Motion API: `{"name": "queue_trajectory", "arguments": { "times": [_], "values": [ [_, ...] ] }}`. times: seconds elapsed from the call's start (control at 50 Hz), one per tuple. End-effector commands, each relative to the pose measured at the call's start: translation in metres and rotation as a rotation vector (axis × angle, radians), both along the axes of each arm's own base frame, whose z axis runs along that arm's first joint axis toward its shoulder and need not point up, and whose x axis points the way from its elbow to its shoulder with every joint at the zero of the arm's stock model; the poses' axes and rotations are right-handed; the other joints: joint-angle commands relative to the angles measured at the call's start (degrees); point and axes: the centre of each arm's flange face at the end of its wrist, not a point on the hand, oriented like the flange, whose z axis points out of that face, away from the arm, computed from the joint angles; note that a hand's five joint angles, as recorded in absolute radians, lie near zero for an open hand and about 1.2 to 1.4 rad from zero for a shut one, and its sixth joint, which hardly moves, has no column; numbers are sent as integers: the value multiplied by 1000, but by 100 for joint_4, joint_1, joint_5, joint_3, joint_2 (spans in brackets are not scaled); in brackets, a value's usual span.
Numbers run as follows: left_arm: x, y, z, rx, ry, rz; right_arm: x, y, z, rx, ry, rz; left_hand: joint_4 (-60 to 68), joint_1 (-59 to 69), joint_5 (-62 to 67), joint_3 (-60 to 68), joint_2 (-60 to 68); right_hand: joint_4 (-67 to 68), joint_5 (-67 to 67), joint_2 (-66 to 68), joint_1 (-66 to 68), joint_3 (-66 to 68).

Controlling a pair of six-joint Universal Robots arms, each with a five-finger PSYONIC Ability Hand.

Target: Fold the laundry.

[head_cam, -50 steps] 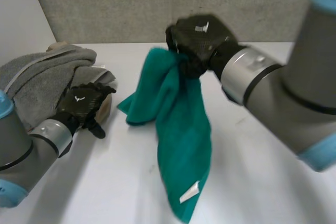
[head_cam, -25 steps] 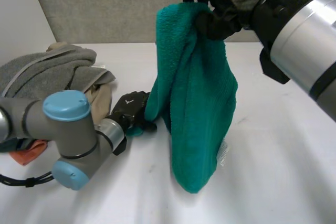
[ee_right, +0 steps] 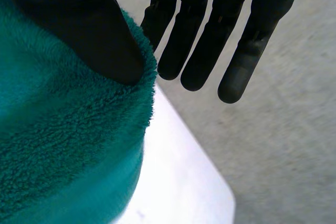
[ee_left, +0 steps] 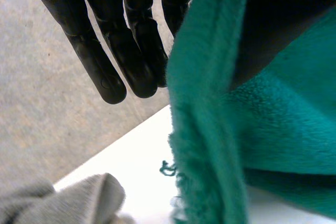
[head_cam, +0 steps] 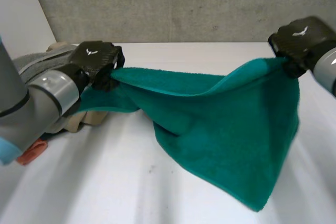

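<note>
Fingers of the left hand (head_cam: pixel 97 60) and the right hand (head_cam: pixel 301 36) each grip an upper end of the towel (head_cam: pixel 226 124).

Head view: the left hand is at the upper left of the frame and the right hand at the upper right. The towel's top edge spans the gap between them, so its long axis runs across the frame. The edge sags slightly at centre. The body hangs over the counter (head_cam: pixel 105 182) and tapers to a point at the lower right, closer to the right hand. Contact between that point and the counter cannot be confirmed. A grey cloth (head_cam: pixel 52 52) and a beige cloth (head_cam: pixel 86 120) lie at the left, just behind the left hand.

Left wrist view: the fingers (ee_left: pixel 105 66) are straight and close together. The towel's hemmed edge (ee_left: pixel 210 129) is pinched between them and the thumb (ee_left: pixel 283 24).

Right wrist view: the fingers (ee_right: pixel 194 51) are straight and slightly spread. The thumb (ee_right: pixel 79 35) presses the towel (ee_right: pixel 63 145) against the hand.

Assessment: spreading is under way. Laying the towel flat probably requires both hands to lower together. The hanging bulk is on the right hand's side.
</note>
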Motion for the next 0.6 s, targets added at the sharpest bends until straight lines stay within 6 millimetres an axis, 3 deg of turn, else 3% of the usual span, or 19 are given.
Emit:
{"name": "queue_trajectory", "arguments": {
  "times": [0.02, 0.06, 0.08, 0.12, 0.16, 0.2, 0.24, 0.28, 0.34, 0.42, 0.44, 0.46, 0.5, 0.52, 0.54, 0.6],
  "values": [
    [-22, -67, 16, -219, -50, 106, 12, -51, -7, -127, -31, -55, 1138, 1320, 1402, 1182, 1144, 1141, 1229, 1265, 1719, 1174],
    [-33, -76, 29, -299, -24, 115, 12, -72, 14, -310, -84, -114, 1138, 1320, 1402, 1182, 1144, 1141, 1229, 1265, 1719, 1174],
    [-46, -81, 50, -403, 25, 105, 12, -78, 23, -379, -106, -128, 1138, 1320, 1402, 1182, 1144, 1141, 1229, 1265, 1719, 1174],
    [-54, -83, 73, -518, 88, 102, 13, -87, 49, -574, -165, -143, 1138, 1320, 1402, 1182, 1144, 1141, 1229, 1265, 1719, 1174],
    [-57, -87, 102, -678, 183, 116, 15, -90, 64, -695, -198, -139, 1138, 1320, 1402, 1182, 1144, 1141, 1229, 1265, 1719, 1174],
    [-59, -88, 113, -765, 233, 123, 18, -91, 77, -816, -242, -129, 1138, 1320, 1402, 1182, 1144, 1141, 1229, 1265, 1719, 1174],
    [-61, -87, 125, -861, 290, 126, 19, -91, 75, -834, -248, -114, 1138, 1320, 1402, 1182, 1144, 1141, 1229, 1265, 1719, 1174],
    [-63, -84, 122, -874, 298, 119, 21, -89, 65, -804, -232, -91, 1138, 1320, 1402, 1182, 1144, 1141, 1229, 1265, 1719, 1174],
    [-63, -82, 100, -803, 260, 110, 20, -86, 49, -742, -210, -80, 1138, 1320, 1402, 1182, 1144, 1141, 1229, 1265, 1719, 1174],
    [-60, -73, 57, -643, 169, 101, 12, -76, 12, -578, -154, -89, 1138, 1320, 1402, 1182, 1144, 1141, 1229, 1265, 1719, 1174],
    [-58, -70, 46, -601, 145, 99, 9, -71, -7, -500, -128, -92, 1138, 1320, 1402, 1182, 1144, 1141, 1229, 1265, 1719, 1174],
    [-54, -62, 22, -506, 93, 92, 9, -68, -17, -460, -116, -90, 1138, 1320, 1402, 1182, 1144, 1141, 1229, 1265, 1719, 1174],
    [-49, -52, -2, -409, 39, 89, 6, -61, -35, -379, -86, -91, 1138, 1320, 1402, 1182, 1144, 1141, 1229, 1265, 1719, 1174],
    [-47, -46, -14, -361, 12, 85, 4, -51, -56, -291, -57, -89, 1138, 1320, 1402, 1182, 1144, 1141, 1229, 1265, 1719, 1174],
    [-40, -35, -37, -271, -42, 80, 3, -46, -65, -246, -44, -87, 1138, 1320, 1402, 1182, 1144, 1141, 1229, 1265, 1719, 1174],
    [-30, -15, -71, -143, -126, 72, -3, -22, -99, -85, 10, -76, 1138, 1320, 1402, 1182, 1144, 1141, 1229, 1265, 1719, 1174]
  ]
}}
